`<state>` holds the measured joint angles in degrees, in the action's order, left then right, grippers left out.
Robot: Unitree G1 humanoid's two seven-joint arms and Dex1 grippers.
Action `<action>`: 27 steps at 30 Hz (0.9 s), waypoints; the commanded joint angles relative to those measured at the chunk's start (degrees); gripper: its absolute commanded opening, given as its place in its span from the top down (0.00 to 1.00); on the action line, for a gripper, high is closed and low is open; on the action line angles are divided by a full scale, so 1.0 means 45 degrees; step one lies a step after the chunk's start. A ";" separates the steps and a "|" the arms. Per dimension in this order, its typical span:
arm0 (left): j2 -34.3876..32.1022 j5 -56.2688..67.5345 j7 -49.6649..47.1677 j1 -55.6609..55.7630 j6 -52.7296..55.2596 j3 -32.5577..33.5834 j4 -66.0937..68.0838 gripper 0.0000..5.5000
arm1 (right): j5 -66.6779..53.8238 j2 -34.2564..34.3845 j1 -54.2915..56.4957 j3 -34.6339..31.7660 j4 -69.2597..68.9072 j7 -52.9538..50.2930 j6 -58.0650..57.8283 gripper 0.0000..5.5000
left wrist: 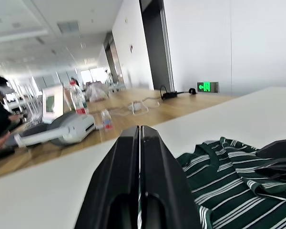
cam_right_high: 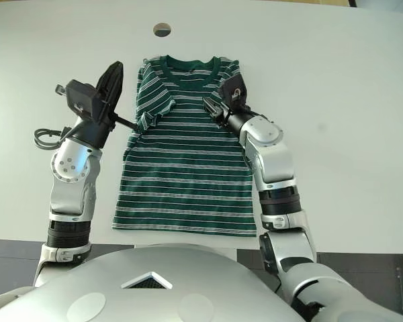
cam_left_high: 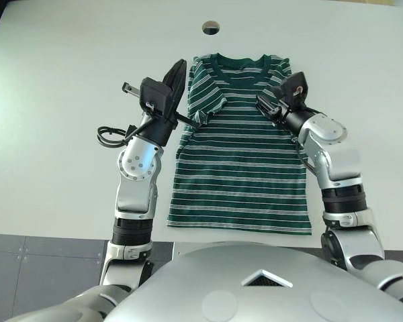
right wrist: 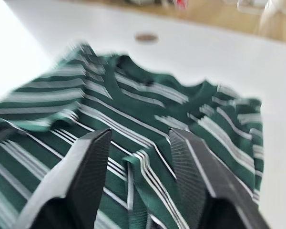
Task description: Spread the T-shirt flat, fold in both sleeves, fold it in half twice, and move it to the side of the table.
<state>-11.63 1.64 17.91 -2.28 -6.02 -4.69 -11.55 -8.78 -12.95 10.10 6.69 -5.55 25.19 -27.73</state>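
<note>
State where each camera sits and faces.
Eye views: head, facing forward and down at the T-shirt on the table; both arms show.
Left wrist view: left wrist, facing along the shut left end effector across the table.
Right wrist view: right wrist, facing down past the open right end effector.
All views share the T-shirt.

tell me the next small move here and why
Probably lift the right gripper clear of the shirt: it hangs open low over the cloth, and both sleeves look folded in, so the halving fold seems next.
</note>
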 commanded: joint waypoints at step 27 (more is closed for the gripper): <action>-1.0937 -0.1848 0.8730 -0.5151 -0.6080 0.0571 0.0888 0.57 | 0.8115 -1.1144 -0.9669 -0.2870 -0.1654 0.4202 1.5373 0.16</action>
<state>-61.58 -5.09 58.11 -26.59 -32.43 -0.97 -8.63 25.17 -63.00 -32.49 -8.31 -13.11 43.41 41.61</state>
